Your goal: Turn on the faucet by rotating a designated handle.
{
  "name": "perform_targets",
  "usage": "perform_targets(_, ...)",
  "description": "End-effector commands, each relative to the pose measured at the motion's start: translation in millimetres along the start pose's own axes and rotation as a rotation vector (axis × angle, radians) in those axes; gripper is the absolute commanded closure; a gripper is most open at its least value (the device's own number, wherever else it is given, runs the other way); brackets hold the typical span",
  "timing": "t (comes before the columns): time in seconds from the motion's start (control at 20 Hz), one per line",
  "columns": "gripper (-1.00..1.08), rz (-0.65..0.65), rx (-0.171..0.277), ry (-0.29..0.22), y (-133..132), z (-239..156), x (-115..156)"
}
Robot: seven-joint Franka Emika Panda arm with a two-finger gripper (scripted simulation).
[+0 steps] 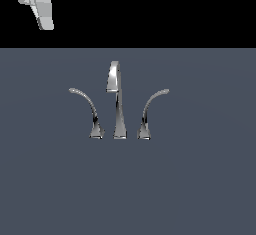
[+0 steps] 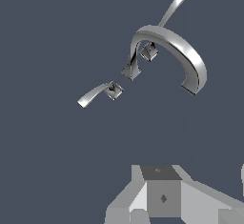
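Note:
The chrome faucet [image 1: 116, 101] stands mid-scene, its tall spout bent over at the top. The handle [image 1: 86, 105] is the thin lever left of the spout, its stem arcing toward the exterior view's left from a small flared base. A mirror-image lever [image 1: 151, 107] arcs right. My gripper [image 1: 45, 18] hangs high in the exterior view's upper left corner, far from the handle and touching nothing. In the wrist view the spout [image 2: 167, 42] arches between both levers, with the handle [image 2: 97, 94] nearer my gripper [image 2: 174, 218]. The fingers stand apart with nothing between them.
The faucet set sits on a flat dark blue-grey surface [image 1: 200, 189] that fills the lower part of the exterior view. Above its far edge the background is black.

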State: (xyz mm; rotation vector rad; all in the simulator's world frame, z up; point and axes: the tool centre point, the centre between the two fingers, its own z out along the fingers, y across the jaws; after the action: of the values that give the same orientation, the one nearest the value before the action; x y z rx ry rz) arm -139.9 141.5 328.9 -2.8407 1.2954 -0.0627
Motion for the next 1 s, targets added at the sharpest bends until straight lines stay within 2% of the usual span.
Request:
perform_targets(0.0, 1.08, 0.051, -0.001, -0.002, -10.0, 11.2, 2.2)
perform_targets(0.95, 1.08, 0.392, -0.018, -0.012, -70.7, 87.1, 32.5)
